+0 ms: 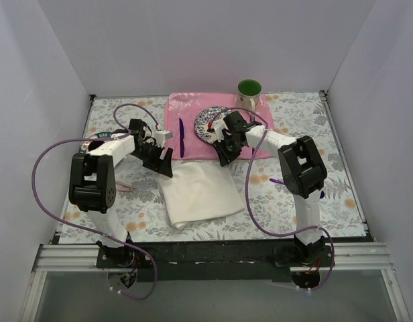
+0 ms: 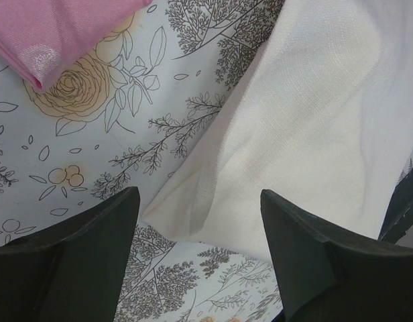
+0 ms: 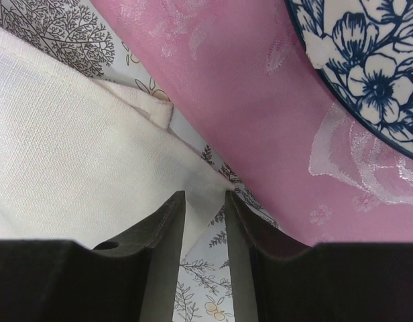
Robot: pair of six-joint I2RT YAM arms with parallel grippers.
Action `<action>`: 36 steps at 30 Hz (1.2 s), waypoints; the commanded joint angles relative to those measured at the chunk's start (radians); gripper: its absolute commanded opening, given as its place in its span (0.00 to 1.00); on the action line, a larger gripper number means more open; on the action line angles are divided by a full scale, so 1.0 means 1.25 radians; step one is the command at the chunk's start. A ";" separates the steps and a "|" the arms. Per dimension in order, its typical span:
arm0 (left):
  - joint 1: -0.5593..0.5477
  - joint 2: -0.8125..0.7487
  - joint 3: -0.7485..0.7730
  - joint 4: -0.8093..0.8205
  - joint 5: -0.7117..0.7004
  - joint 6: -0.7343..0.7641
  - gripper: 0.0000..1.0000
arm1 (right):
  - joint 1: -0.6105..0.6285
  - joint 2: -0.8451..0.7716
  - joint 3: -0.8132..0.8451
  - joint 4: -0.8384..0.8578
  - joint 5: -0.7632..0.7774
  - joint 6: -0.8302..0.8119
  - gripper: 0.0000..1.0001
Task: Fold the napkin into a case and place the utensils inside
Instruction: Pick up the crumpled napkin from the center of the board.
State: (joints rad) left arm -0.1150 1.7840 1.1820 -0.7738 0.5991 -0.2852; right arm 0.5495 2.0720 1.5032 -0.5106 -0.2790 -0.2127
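White walls (image 1: 193,40) box in a table (image 1: 327,147) spread with a floral print. The cream napkin (image 1: 200,193) lies flat on it, folded into a rough rectangle, between my two arms and just in front of the pink placemat (image 1: 193,107).

My left gripper (image 1: 163,159) hangs over the napkin's far left corner. In the left wrist view its fingers (image 2: 92,255) are spread wide with nothing between them, the cloth's corner (image 2: 314,121) lies beneath, and an edge of the placemat (image 2: 52,33) shows at upper left.

My right gripper (image 1: 223,155) is at the far right corner. In the right wrist view its fingers (image 3: 166,228) are drawn close, leaving only a slim gap. The napkin's edge (image 3: 59,147) runs up to the tips, but I cannot tell whether they nip the cloth.

On the placemat (image 3: 260,134) sits a blue-flowered plate (image 3: 367,67), partly under my right arm, with a dark purple knife (image 1: 182,137) to its left. A green mug (image 1: 249,88) stands at the mat's far edge.
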 commanded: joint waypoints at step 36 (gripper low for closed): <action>-0.022 -0.351 -0.245 0.287 0.075 0.071 0.61 | 0.006 -0.574 0.054 0.042 -0.215 -0.031 0.01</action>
State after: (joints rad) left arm -0.1360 1.3819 0.8906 -0.4770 0.6968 -0.1726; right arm 0.5568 1.4014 1.4879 -0.4725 -0.5701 -0.2684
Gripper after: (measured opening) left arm 0.640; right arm 0.023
